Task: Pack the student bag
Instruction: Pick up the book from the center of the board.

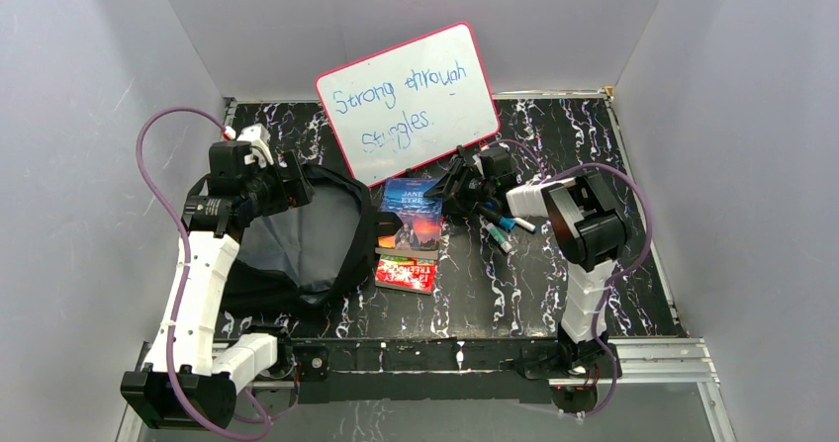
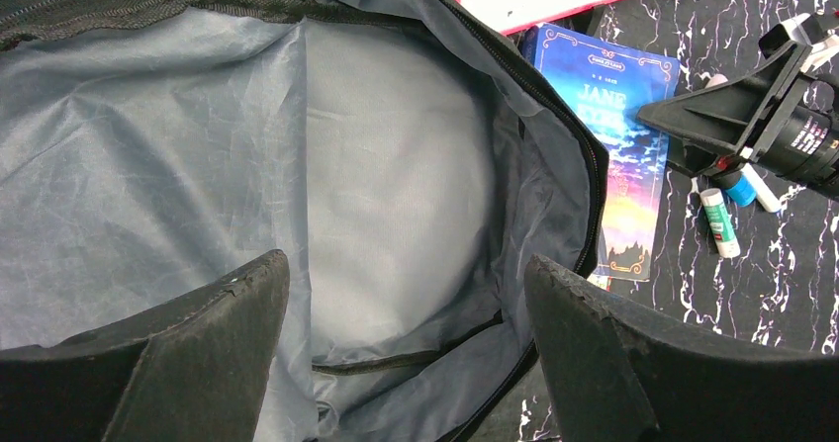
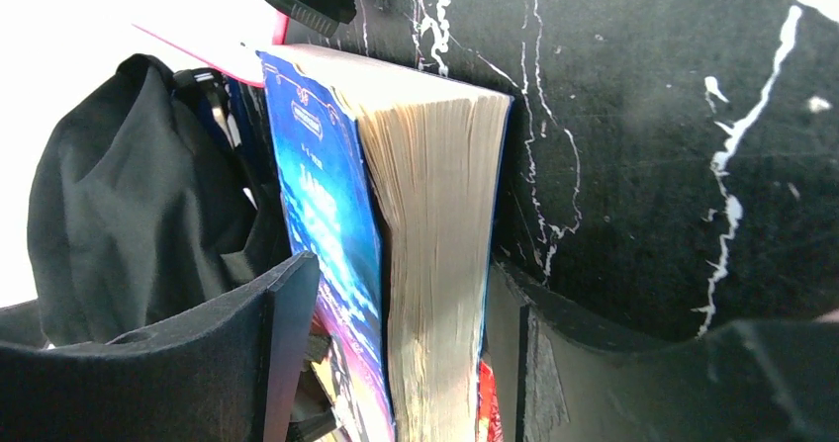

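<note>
The student bag (image 1: 297, 244) lies open at the left, its grey lining (image 2: 376, 165) facing up. My left gripper (image 1: 295, 187) hovers over the bag's far rim, open and empty (image 2: 406, 304), with the lining showing between its fingers. A blue "Jane Eyre" book (image 1: 411, 215) lies right of the bag on top of a red book (image 1: 406, 274). My right gripper (image 1: 452, 193) is at the blue book's far right corner. In the right wrist view its jaws (image 3: 406, 304) stand one on each side of the book's page edge (image 3: 435, 264), pressed against the covers.
A pink-framed whiteboard (image 1: 406, 101) with handwriting leans at the back, just behind the books. Several markers (image 1: 507, 229) lie on the black marbled table (image 1: 594, 284) beside my right arm. Grey walls enclose the table on three sides.
</note>
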